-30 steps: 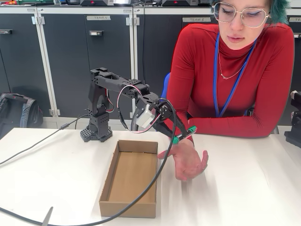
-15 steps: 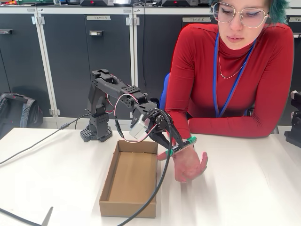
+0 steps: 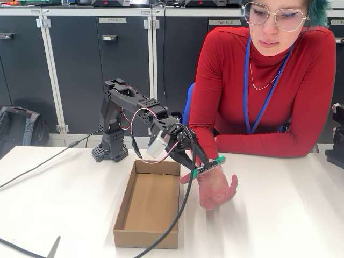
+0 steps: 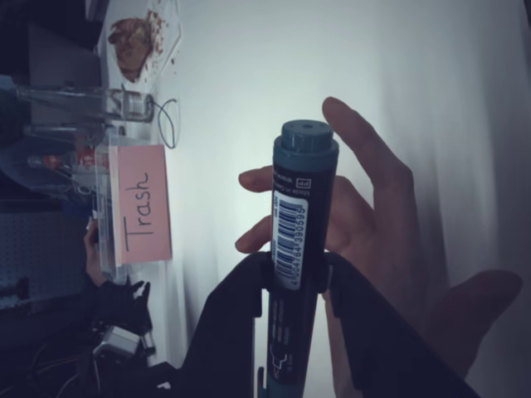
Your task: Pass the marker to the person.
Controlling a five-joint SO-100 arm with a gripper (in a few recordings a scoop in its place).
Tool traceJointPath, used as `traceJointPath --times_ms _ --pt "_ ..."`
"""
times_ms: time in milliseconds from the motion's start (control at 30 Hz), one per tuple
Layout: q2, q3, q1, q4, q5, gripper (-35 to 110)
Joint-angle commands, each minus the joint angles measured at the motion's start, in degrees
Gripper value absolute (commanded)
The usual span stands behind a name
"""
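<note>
While gripper [image 3: 201, 170] clamps marker [image 3: 208, 166], its axis lies near-level w/ cap over person's palm [image 3: 216, 188].

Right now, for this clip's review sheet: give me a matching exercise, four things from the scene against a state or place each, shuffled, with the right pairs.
Things:
1. marker
2. cardboard box
3. person's hand
4. gripper

States or places:
A. palm up above the table, under the marker
B. lying open on the table, nothing inside
C. shut on the marker's barrel
D. clamped between the jaws, above the open palm

Pairs: 1-D, 2-B, 3-A, 4-C
</note>
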Motion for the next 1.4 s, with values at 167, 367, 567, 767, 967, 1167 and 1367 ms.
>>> traceJointPath --times_ms 167,367,567,767,967,1167,1367 --pt "0.26 -1.23 1.23 0.09 0.35 -1" --pt "0.53 -0.53 1.49 -0.35 -0.09 19" --pt "0.97 0.35 1.49 -1.14 -1.41 30" --pt "1.14 -0.18 1.67 -0.97 -1.41 30" --pt "1.23 -0.79 1.93 0.0 -1.76 30" --pt "1.23 -2.2 2.11 1.49 -2.37 30" --pt "1.49 -2.2 2.46 2.02 -3.25 30"
